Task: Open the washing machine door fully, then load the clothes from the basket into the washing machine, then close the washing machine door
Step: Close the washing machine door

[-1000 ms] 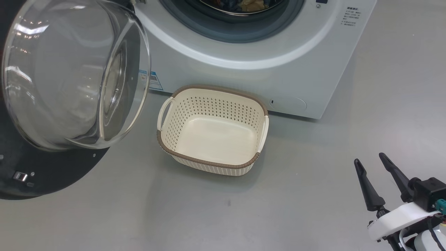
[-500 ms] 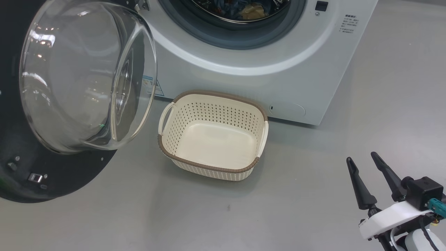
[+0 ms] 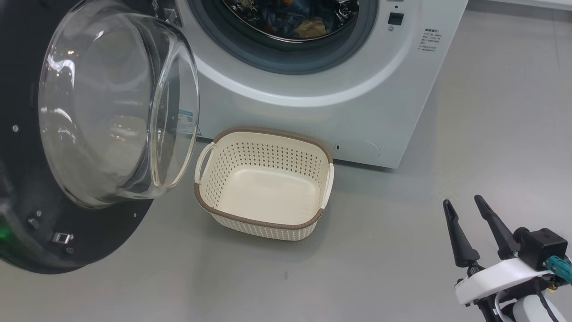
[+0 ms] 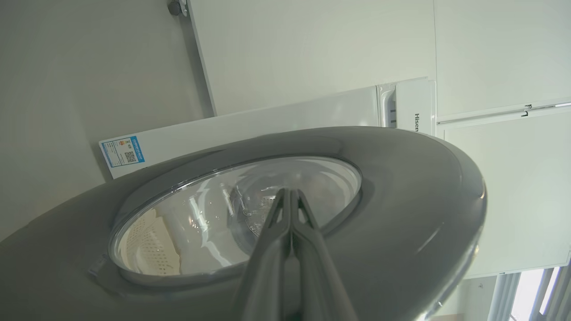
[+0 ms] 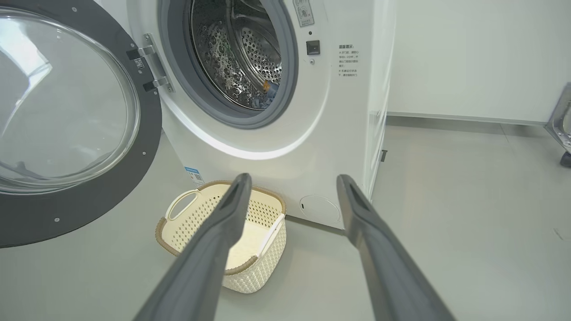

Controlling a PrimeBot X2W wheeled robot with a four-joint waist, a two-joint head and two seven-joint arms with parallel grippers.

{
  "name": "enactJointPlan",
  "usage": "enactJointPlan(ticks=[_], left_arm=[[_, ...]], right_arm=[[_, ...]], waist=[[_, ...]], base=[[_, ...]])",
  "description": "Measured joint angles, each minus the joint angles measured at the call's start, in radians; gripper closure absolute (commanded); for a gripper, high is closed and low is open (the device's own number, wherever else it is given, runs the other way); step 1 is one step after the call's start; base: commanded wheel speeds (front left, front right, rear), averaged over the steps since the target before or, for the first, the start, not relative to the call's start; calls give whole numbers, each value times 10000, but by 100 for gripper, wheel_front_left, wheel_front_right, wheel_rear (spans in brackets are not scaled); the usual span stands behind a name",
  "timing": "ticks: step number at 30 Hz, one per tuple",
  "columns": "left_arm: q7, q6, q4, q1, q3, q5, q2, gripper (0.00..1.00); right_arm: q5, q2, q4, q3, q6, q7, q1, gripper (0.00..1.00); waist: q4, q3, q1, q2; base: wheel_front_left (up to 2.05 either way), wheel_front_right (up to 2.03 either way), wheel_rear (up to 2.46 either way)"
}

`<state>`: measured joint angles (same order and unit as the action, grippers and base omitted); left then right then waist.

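Grey floor (image 3: 402, 268): basket (image 3: 263, 179) empty mid-frame, clothes (image 3: 290, 20) in washing machine (image 3: 313, 112) (top centre); door (image 3: 111, 112) open at left. L pincer (image 4: 290, 192) closed, at its outer side; R pincer (image 3: 462, 202) open. Next: push door shut.

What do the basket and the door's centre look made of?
Basket: apparently rigid cream plastic, matte, with moulded holes; brown rim looks woven, probably moulded too.
Washing machine door: centre looks like clear glass, given sharp reflections; rim glossy black, likely plastic.
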<state>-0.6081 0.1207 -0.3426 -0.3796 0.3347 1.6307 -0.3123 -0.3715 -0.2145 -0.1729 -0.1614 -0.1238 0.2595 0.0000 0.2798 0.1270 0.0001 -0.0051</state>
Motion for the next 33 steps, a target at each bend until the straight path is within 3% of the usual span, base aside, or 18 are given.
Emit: enactJointPlan(ticks=[33], left_arm=[[-1135,4,3068,1630,-1024,186,826,100]], right_arm=[[25,629,27,297,0,0,144,0]], waist=[[-891,-103,0,0]], base=[[0,0,0]])
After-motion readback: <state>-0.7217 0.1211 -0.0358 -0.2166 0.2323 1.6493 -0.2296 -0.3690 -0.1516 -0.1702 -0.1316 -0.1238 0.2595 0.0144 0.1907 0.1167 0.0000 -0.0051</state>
